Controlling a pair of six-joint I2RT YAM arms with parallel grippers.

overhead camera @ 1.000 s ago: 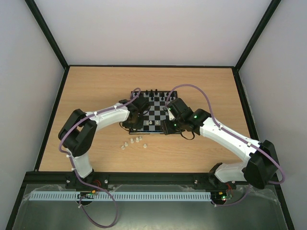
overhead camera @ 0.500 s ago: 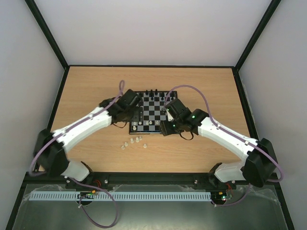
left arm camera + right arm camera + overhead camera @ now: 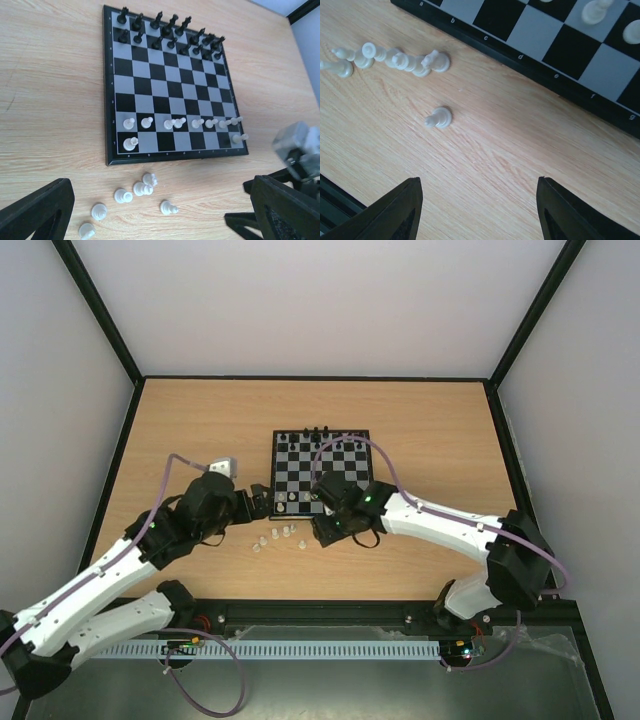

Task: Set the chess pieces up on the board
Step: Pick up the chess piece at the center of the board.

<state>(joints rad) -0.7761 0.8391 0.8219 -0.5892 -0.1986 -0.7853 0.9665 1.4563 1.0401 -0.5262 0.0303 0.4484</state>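
Just short of the board's near edge, the right gripper (image 3: 478, 200) hangs over bare wood, fingers apart and nothing between them, with a lone white piece (image 3: 439, 118) just beyond. Off to its left the left gripper (image 3: 160, 215) gapes wide and empty over the loose chess pieces (image 3: 135, 192) scattered on the table (image 3: 430, 430). On the board (image 3: 160, 87), white pawns (image 3: 180, 121) line the second row, with one white piece at each near corner. Black pieces (image 3: 170, 32) fill the two far rows.
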